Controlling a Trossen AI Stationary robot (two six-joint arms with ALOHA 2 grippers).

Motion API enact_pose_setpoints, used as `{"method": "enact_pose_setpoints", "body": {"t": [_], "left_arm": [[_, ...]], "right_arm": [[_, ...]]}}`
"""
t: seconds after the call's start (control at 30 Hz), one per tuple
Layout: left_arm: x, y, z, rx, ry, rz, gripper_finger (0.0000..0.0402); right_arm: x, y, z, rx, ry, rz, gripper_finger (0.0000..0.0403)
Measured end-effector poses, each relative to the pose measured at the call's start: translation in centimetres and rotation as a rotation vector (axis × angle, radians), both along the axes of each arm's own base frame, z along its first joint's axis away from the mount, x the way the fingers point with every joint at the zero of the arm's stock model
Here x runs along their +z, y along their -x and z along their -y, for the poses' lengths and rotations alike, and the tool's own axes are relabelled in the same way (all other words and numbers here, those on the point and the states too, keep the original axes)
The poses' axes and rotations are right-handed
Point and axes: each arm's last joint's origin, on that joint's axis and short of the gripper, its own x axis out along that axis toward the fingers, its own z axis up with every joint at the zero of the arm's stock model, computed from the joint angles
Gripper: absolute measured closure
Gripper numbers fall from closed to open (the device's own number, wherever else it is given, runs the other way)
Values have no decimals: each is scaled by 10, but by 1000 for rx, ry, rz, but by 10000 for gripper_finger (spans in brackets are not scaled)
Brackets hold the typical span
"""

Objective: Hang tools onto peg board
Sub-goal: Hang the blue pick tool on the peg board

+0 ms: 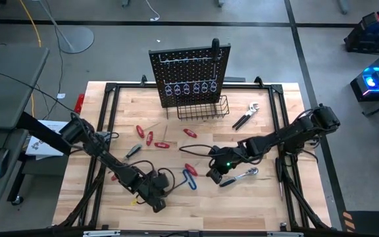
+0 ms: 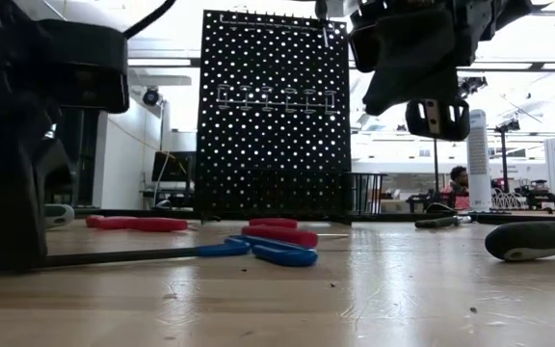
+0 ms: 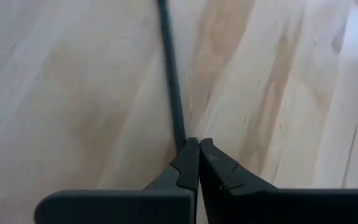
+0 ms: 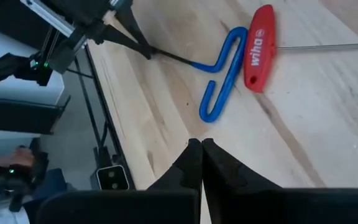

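Where the blue T-handle key [image 4: 222, 74] lies flat on the table [image 1: 268, 204], near the front edge and well apart from the peg board [image 1: 189, 69], we see its thin dark shaft run straight into the tips of the left gripper [image 3: 199, 142]. Those fingers are pressed together on the shaft's end, and we read this as a pinch grip on the key. The right gripper [image 4: 201, 142] hovers well above the wood beside the key's blue loop, its fingers closed on nothing. A red screwdriver [image 4: 260, 46] lies against the far side of the loop, and the chrome ratchet [image 1: 241, 176] lies near the right gripper.

We judge the key to be light and rigid: a steel rod with a plastic-coated loop handle. The bare shaft is smooth, narrow and probably slippery, and held at its very end, the weight of the handle may swing the key downward. The coated loop offers more friction, but it is also the part that must slip over a hook. We would therefore hold the shaft close to the handle and leave the loop free.
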Motion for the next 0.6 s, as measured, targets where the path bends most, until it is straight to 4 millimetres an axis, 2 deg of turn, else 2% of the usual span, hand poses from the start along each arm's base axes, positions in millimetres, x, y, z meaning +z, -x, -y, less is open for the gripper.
{"method": "enact_pose_setpoints", "body": {"t": [0.13, 0.37, 0.47, 0.6], "left_arm": [[-5, -10, -11, -148, -66, -4, 401], [-5, -28, -31, -330, -126, 43, 401], [12, -36, -34, -356, -89, 72, 401], [45, -35, -29, -323, -168, 195, 401]], "right_arm": [[-4, 0, -5, -16, 21, -5, 403], [-27, -5, -19, -21, 4, -62, 392], [-29, -5, -21, -29, -10, -76, 382], [-27, -5, -20, 24, 25, -46, 378]]}}
